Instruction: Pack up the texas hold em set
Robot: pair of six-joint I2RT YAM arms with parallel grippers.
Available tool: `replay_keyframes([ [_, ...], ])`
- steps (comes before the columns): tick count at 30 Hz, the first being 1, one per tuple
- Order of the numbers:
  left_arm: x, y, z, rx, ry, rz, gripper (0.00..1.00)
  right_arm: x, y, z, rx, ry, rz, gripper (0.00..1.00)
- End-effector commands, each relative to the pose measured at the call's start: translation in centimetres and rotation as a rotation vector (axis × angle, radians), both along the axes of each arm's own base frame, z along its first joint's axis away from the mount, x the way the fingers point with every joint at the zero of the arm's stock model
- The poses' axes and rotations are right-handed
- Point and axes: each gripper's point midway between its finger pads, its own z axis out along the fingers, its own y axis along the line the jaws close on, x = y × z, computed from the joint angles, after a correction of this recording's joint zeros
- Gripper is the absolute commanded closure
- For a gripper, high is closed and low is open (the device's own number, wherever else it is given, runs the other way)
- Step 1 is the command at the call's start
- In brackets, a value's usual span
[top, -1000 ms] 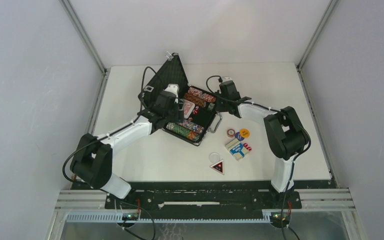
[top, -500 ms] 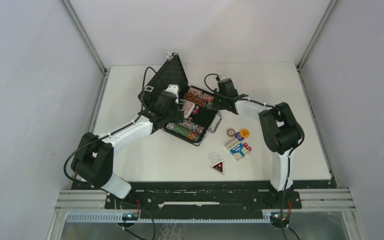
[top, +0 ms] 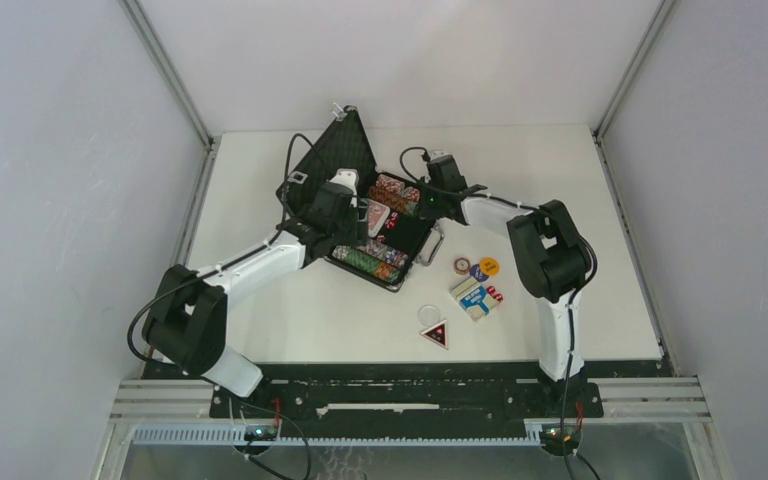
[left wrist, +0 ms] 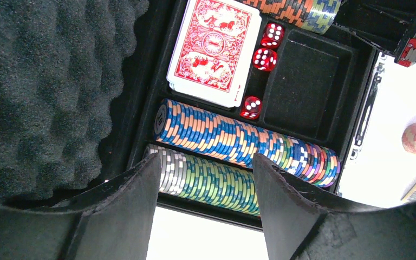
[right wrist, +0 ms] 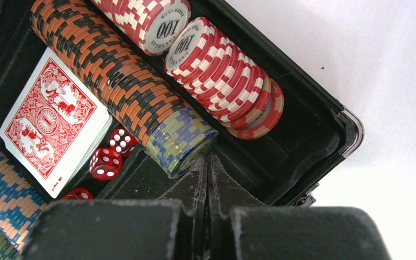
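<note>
On the counter (top: 580, 180), toward its far middle, the black briefcase (top: 412, 238) is lying open, its foam-lined lid (left wrist: 43, 92) tilting up on the far-left side. Inside, a red deck (left wrist: 214, 49) is sitting face down in one pocket, three red dice (left wrist: 264, 58) are lying just beside it, and the neighbouring pocket (left wrist: 303, 86) is showing only black lining. Chips are standing on edge in rows: a blue-and-orange row (left wrist: 233, 141) and a grey-green row (left wrist: 211, 181) along the near wall, an orange-and-black row (right wrist: 108, 73) ending in blue-yellow chips, and red-and-white rows (right wrist: 222, 70) along the far wall.

The left tool (left wrist: 206, 162) is hovering over the near rows, fingers spread and pinching nothing. The right tool (right wrist: 206, 176) is pointing its pressed-together fingers at the blue-yellow end of the orange-and-black row; whether they are touching it is hard to tell.

Outside the case, loose chips (top: 475, 267), a small box (top: 475, 297) and a triangular token (top: 435, 333) are lying near the right arm, their markings too small to read. In the overhead view the arms are covering part of the case.
</note>
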Motion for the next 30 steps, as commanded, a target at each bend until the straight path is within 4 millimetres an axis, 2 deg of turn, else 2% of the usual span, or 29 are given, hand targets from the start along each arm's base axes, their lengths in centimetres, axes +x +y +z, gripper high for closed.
replay_keyframes([
  [1, 0.5, 0.0, 0.1, -0.005, -0.019, 0.011, 0.32, 1.0, 2.5, 2.5, 0.051, -0.065, 0.054, 0.98],
  [8, 0.4, -0.1, 0.3, -0.012, -0.022, 0.005, 0.32, -0.2, 1.6, 4.0, 0.038, -0.080, 0.053, 0.96],
  [14, 0.3, -0.8, 0.0, -0.039, -0.011, -0.014, 0.32, -1.6, 0.5, 7.1, 0.051, -0.134, 0.045, 0.92],
  [19, 0.2, -0.6, 0.0, -0.037, -0.015, -0.009, 0.32, -2.7, -1.2, 8.9, 0.047, -0.169, 0.012, 0.86],
  [22, 0.1, -0.7, 0.1, -0.047, -0.015, -0.010, 0.32, -4.1, -2.8, 9.1, 0.012, -0.168, -0.003, 0.79],
  [23, 0.1, -0.8, 0.2, -0.053, -0.017, -0.011, 0.32, -4.8, -3.5, 8.9, -0.007, -0.162, -0.007, 0.74],
  [25, -0.1, -1.2, 0.3, -0.062, -0.022, -0.021, 0.32, -6.4, -5.1, 8.3, -0.046, -0.141, -0.040, 0.37],
  [26, -0.1, -1.3, 0.3, -0.064, -0.023, -0.023, 0.32, -7.2, -5.9, 7.9, -0.058, -0.127, -0.061, 0.26],
  [28, -0.2, -1.7, 0.3, -0.066, -0.021, -0.030, 0.31, -8.9, -7.5, 6.9, -0.081, -0.092, -0.104, 0.12],
  [30, -0.4, -2.3, 0.3, -0.070, -0.022, -0.040, 0.31, -10.4, -8.4, 5.9, -0.089, -0.062, -0.121, 0.08],
])
